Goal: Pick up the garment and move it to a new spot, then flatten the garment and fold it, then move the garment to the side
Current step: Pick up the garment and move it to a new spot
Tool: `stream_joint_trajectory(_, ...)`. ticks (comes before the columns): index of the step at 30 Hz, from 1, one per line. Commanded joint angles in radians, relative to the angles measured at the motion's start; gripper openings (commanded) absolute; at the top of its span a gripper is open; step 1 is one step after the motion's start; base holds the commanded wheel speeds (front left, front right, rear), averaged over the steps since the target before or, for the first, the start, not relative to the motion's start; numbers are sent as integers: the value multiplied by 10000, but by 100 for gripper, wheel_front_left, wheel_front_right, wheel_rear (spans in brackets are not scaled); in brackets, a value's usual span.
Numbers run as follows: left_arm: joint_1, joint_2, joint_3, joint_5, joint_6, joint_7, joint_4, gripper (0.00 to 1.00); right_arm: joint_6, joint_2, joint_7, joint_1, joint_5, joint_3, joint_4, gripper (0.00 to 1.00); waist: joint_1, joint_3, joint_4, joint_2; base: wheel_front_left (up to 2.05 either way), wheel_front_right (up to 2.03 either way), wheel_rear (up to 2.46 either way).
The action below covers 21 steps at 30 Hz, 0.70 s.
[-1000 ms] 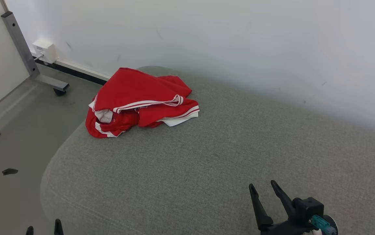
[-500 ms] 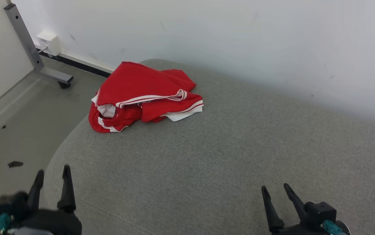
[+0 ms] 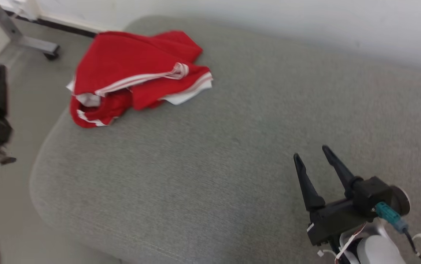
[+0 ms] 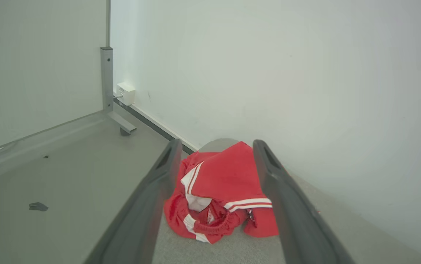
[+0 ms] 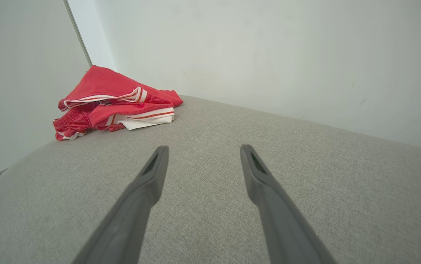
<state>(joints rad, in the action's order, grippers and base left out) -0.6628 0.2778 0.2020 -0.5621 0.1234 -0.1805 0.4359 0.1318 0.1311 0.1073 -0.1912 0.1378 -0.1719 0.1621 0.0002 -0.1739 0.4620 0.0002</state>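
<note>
**Red garment heaped at the far-left corner; both claws spread and empty**

Over at the left, above the floor (image 3: 23, 106), the left claw (image 4: 216, 143) hangs beside the rounded left edge of the surface (image 3: 214, 154). It is blurred in the head view. Its own wrist view shows its two fingers spread wide with nothing between them. They are aimed at the garment, which sits framed in their gap but clear of the tips. Behind it, a metal frame leg (image 3: 30, 43) on a castor stands on the floor near the wall (image 3: 305, 25).

The garment (image 3: 133, 69) is red with white stripes. It lies in a crumpled heap on the far-left corner of the grey upholstered surface, close to the wall. In the head view its long axis runs on a diagonal, from the near-left edge of the surface up toward the far right. The gathered, elastic-looking end faces near-left, right at the edge of the surface. A white-trimmed hem pokes out rightward toward the middle. One layer is folded over the top, and its striped border crosses the heap.

Further right the grey fabric is bare. At the near right the right claw (image 3: 311, 151) sits over the surface, well apart from the garment. Its fingers are spread and hold nothing, and its tips point away toward the wall, leaning a little left. I cannot tell whether it touches the fabric below.
</note>
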Motion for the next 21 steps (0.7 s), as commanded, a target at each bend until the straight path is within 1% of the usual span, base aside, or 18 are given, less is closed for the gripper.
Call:
stream_joint_trajectory(1, -571, 218, 134, -391, 46, -418, 119, 100, -21, 148, -115, -238, -72, -67, -296, 100, -2, -2398, -1790, -2, 0, 0, 0)
stream_joint_trajectory(2, -813, 444, 80, -461, 55, -661, 173, 100, -21, 189, -155, -287, -93, -97, -466, 100, -2, -2614, -1894, -2, 0, 0, 0)
stream_joint_trajectory(6, -1657, 1056, 187, -885, 46, -1532, 333, 100, -21, 398, -455, -237, -111, -273, -1201, 100, -2, -3363, -2267, -2, 0, 0, 0)
stream_joint_trajectory(8, -2043, 1130, 334, -1133, -69, -1881, 445, 100, -21, 520, -548, -184, -122, -265, -1518, 100, -2, -3643, -2428, -2, 0, 0, 0)
stream_joint_trajectory(12, -2547, 1540, 626, -1541, -245, -2503, 591, 100, -21, 537, -619, -100, -59, -158, -2019, 100, -2, -4023, -2863, -2, 0, 0, 0)
stream_joint_trajectory(15, -2784, 2041, 736, -1464, -283, -2775, 867, 100, -21, 454, -613, -9, -68, -141, -2260, 100, -2, -4218, -3184, -2, 0, 0, 0)
stream_joint_trajectory(20, -2890, 2816, 556, -848, -587, -2768, 1269, 100, -21, 285, -566, 162, -122, -27, -2501, 100, -2, -4539, -3678, -2, 0, 0, 0)
stream_joint_trajectory(21, -2890, 2816, 556, -848, -587, -2768, 1269, 100, -21, 285, -566, 162, -122, -27, -2501, 100, -2, -4539, -3678, -2, 0, 0, 0)
